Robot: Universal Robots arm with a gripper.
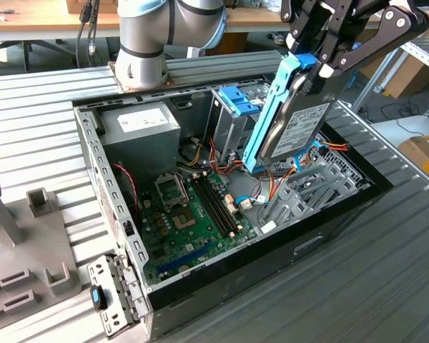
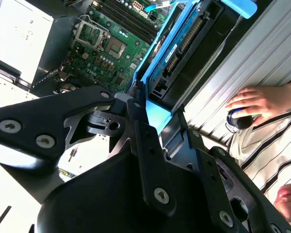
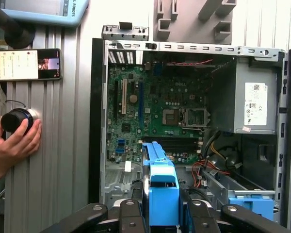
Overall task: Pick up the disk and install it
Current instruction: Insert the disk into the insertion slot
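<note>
The gripper (image 1: 320,63) is clenching the disk (image 1: 294,123) by its upper end, so the drive is hanging tilted directly below the jaws, its blue rail facing the exterior view's left. It is hovering over the open computer case (image 1: 93,168), just right of the silver drive cage (image 1: 227,125), with its lower end dipping toward the cables (image 1: 280,177).

I see the disk (image 1: 298,123) pinched in my gripper (image 1: 313,68), tilted over the open case (image 1: 93,164), toward the exterior view's right. The motherboard (image 1: 189,214) lies on the case floor; the drive cage (image 1: 227,127) stands behind, seemingly just beside the disk.
</note>
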